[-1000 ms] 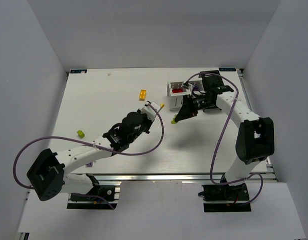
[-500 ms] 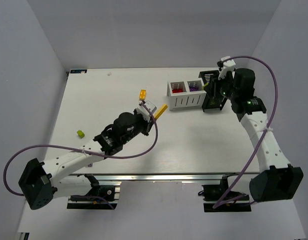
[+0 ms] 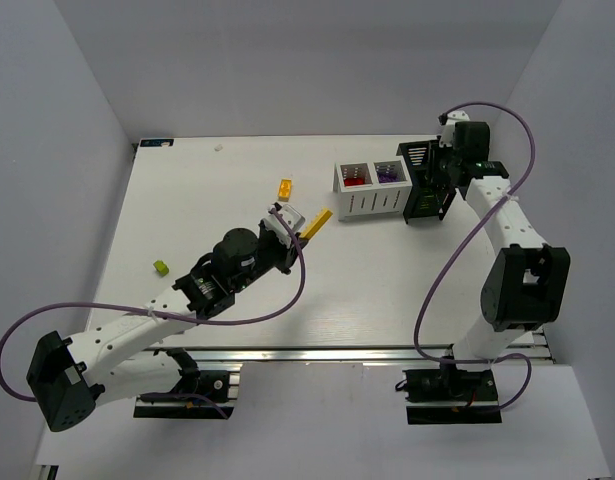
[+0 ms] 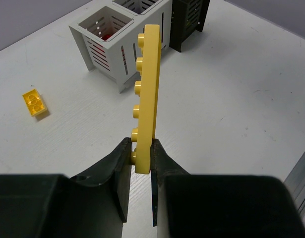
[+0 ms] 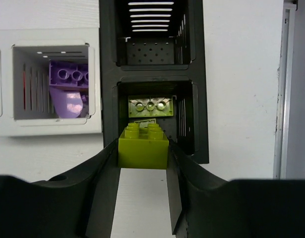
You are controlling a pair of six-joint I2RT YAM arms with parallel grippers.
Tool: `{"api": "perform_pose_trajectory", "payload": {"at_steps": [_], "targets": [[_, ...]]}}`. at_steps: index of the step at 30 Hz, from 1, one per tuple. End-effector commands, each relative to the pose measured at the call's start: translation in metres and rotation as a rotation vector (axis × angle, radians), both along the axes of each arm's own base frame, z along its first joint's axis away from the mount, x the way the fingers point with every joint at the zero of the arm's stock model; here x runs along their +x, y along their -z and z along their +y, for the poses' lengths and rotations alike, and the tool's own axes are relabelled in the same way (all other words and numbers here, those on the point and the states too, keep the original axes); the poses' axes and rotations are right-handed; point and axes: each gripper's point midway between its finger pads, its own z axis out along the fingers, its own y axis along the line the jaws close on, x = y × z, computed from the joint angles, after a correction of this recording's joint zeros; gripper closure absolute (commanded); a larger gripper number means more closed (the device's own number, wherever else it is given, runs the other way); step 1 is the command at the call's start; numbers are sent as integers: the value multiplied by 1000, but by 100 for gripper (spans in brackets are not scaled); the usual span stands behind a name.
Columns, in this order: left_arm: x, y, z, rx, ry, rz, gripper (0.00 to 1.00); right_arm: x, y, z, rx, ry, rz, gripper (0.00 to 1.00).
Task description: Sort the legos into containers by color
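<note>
Status: looks mid-sort. Near left on table [image 3: 207, 180]: loose lime brick [image 3: 161, 267], unsorted. Mid-table: left gripper [image 4: 140, 151] clamped on one end of long yellow plate [image 4: 146, 84], held aloft, short of white box [image 3: 372, 203]. Beyond that: orange brick [image 3: 285, 189], loose on table. Far right, white box: red bricks [image 3: 356, 180] in left compartment, purple bricks [image 5: 68, 79] in right. Black bin [image 5: 108, 59] just right of it: binned lime brick [image 5: 151, 106] in near compartment, nothing seen in far one. Right gripper [image 5: 142, 153]: pinching held lime brick [image 5: 143, 144] over bin's near edge, not yet dropped. Leaves five pieces to place, counting a loose purple one near left, hidden by left arm.
</note>
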Motion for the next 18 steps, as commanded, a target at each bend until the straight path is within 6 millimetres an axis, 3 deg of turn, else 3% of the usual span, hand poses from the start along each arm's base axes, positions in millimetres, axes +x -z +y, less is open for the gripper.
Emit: {"api": "perform_pose_trajectory", "payload": {"at_steps": [1,5,9,13,18], "targets": [[-8,-7,-2,-12,37,-12,100,17,-22,-11,-5,48,-45,100],[-9,-9,-1,-21,41,-13,100,27,-13,-12,4,39,-12,100],[-9,-10,-2,-27,41,-14,100,30,1,-7,23,19,39,79],[-9,-9,-2,-27,43,-12,100,28,10,-5,52,2,66,73],[-11,-7,-4,-29,54,-7,100,26,15,-8,55,0,81,51]]}}
